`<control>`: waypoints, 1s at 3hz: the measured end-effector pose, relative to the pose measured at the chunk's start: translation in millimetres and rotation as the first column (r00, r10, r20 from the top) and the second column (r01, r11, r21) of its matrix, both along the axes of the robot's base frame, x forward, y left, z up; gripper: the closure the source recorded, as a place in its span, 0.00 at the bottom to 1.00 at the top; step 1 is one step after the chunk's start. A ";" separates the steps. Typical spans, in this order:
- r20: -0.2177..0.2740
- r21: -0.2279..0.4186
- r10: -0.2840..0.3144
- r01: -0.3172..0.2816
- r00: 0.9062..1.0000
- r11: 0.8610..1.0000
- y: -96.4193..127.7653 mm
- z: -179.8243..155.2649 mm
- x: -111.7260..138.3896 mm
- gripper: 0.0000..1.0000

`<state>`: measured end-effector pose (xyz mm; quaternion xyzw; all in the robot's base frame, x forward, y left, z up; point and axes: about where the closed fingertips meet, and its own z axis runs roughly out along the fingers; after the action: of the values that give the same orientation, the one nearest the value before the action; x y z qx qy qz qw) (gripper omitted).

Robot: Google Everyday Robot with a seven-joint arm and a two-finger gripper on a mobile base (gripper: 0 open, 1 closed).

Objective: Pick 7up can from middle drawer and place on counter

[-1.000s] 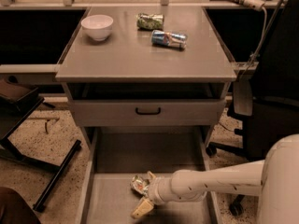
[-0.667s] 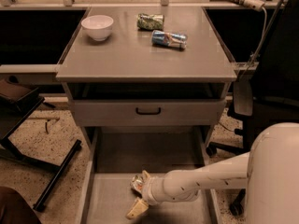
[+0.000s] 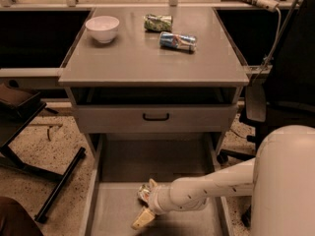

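Grey drawer (image 3: 113,215) pulled open low at the cabinet | 7up can (image 3: 144,192) on its floor | white arm's gripper (image 3: 146,203) around the can, fingers open | counter (image 3: 147,58) holds white bowl (image 3: 102,28), green can (image 3: 158,22), blue can (image 3: 177,41)

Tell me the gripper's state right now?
Gripper: down in the middle drawer, fingers around the 7up can, open, not holding it.

White bowl (image 3: 102,28), dark green can (image 3: 158,22), blue-silver-red can (image 3: 177,41) — both cans lying down.
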<state>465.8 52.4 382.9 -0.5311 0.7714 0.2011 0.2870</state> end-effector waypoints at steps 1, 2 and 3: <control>-0.027 -0.021 -0.042 0.042 0.999 0.999 1.3 -7.9 9.1 0.00; -0.040 -0.046 -0.074 0.072 0.996 0.996 1.8 -16.2 18.7 0.00; -0.054 -0.074 -0.107 0.103 0.993 0.992 -0.2 -28.4 29.0 0.00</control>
<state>494.8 52.2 354.5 -0.4935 0.8129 0.1735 0.2559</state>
